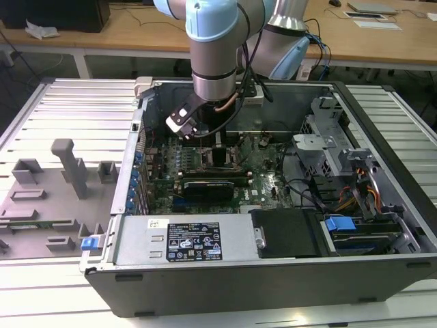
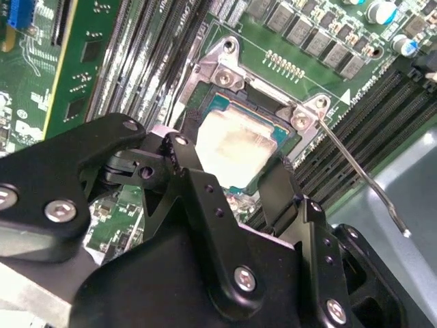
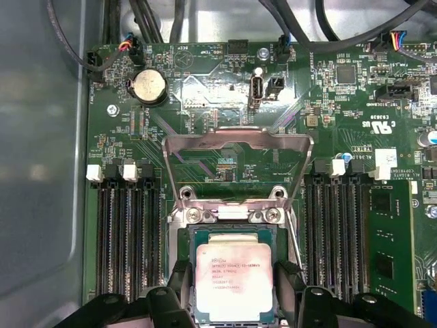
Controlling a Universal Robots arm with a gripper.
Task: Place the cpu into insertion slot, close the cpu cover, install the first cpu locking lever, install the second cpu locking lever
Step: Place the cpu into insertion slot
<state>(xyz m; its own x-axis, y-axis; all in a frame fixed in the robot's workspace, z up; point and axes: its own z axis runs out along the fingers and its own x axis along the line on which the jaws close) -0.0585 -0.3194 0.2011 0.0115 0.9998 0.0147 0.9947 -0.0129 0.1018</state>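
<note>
Claw (image 2: 231, 164) is open: fingers (image 2: 184, 160) apart, one on each side of the cpu (image 2: 235, 147), straddling it. I can't tell whether the pads touch its edges. The gap looks thin in both wrist views.

The cpu (image 3: 234, 281) lies flat, metal top up, inside the insertion slot (image 3: 235, 213) on the green circuit board (image 3: 205, 96). To me it looks seated rather than hanging from the claw.

Key relation: the cpu is directly under the claw, centred between the fingertips. It is near-square, so there is no real long axis. The line from finger to finger runs across the chip, parallel to the cover's hinge edge.

The cpu cover (image 3: 235, 140) is not closed. It stands raised, hinged at the slot's edge on the side away from the claw body, and its window shows bare board behind. The cover is close to the claw, just beyond the chip.

A thin locking lever (image 2: 362, 178) sticks out unlatched beside the slot, between it and one bank of memory slots (image 3: 130, 232).

In the exterior view the arm (image 1: 215, 48) reaches straight down into the open computer case (image 1: 273, 287), around mid-board. The case sits on the slatted tabletop (image 1: 68, 109).

Progress call: step one looks done or nearly so. Cover and both levers are not yet done.
</note>
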